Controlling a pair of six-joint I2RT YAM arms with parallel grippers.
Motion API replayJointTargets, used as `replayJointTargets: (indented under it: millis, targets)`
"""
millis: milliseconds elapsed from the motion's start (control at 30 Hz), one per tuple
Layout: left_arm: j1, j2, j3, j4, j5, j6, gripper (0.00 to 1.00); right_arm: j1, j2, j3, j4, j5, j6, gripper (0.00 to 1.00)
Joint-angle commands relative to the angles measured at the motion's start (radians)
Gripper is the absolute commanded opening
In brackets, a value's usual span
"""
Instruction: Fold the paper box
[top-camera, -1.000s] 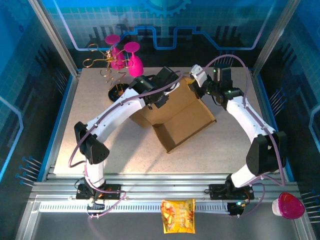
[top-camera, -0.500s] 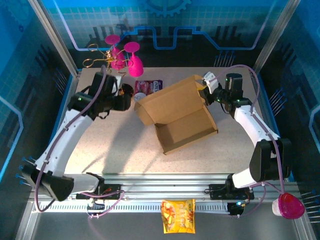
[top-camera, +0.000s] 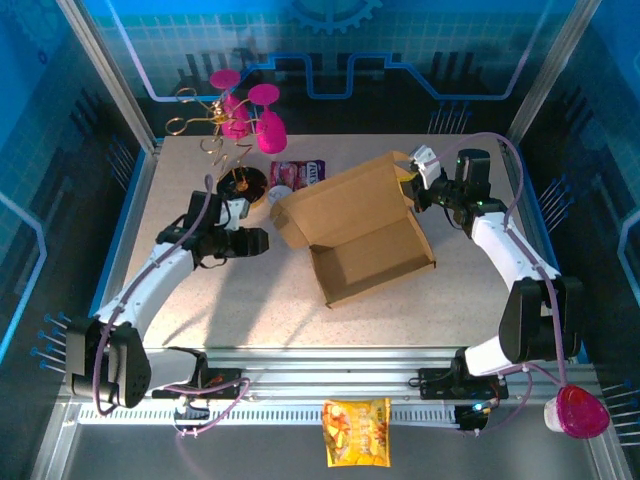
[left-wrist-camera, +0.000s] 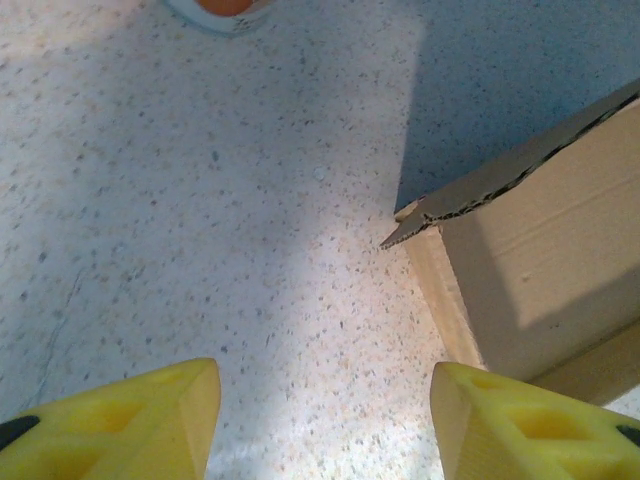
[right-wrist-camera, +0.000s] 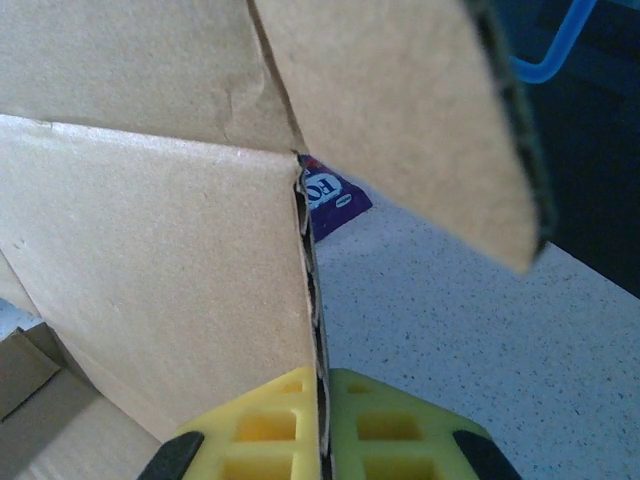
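Your right gripper (right-wrist-camera: 322, 430) is clamped on the raised lid edge of the cardboard mailer box (top-camera: 345, 210), mid-table. Left gripper (left-wrist-camera: 325, 390) hangs spread and empty beside its corner. It's probably light, stiff board, so grab flaps near the creases.

We log the plain brown corrugated cardboard box (top-camera: 355, 225), unprinted, on a pale grey-beige speckled surface (top-camera: 400, 310). Left hand (left-wrist-camera: 320, 420) fingers (left-wrist-camera: 130, 420) yellow; right hand (right-wrist-camera: 322, 425) matching yellow, black trim. Small purple snack packet (top-camera: 300, 173), white lettering. Magenta plastic goblets (top-camera: 268, 130). Orange-yellow printed snack bag (top-camera: 357, 432). Grid-patterned blue back wall (top-camera: 320, 50).
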Motion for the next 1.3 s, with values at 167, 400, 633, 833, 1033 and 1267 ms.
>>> replayJointTargets:
  millis: [167,400,633,833,1033,1267]
  targets:
    - [-0.058,0.036,-0.054,0.376,0.025,0.041,0.61,-0.011,0.043,0.02,0.022,-0.041,0.014,0.0]
    - [-0.104,0.117,-0.001,0.43,-0.008,0.048,0.61,-0.01,0.063,0.033,0.022,-0.045,0.022,0.0]
    - [-0.132,0.172,0.064,0.428,-0.049,0.027,0.43,-0.005,0.076,0.042,0.022,-0.033,0.031,0.0]
    - [-0.217,0.224,0.167,0.342,-0.172,-0.008,0.08,0.027,0.071,0.012,0.09,0.073,0.105,0.0]
    - [-0.287,0.279,0.283,0.269,-0.389,-0.127,0.0,0.086,0.048,-0.112,0.361,0.26,0.292,0.0]
    - [-0.336,0.41,0.472,0.257,-0.582,-0.225,0.0,0.151,0.09,-0.237,0.68,0.494,0.508,0.0]
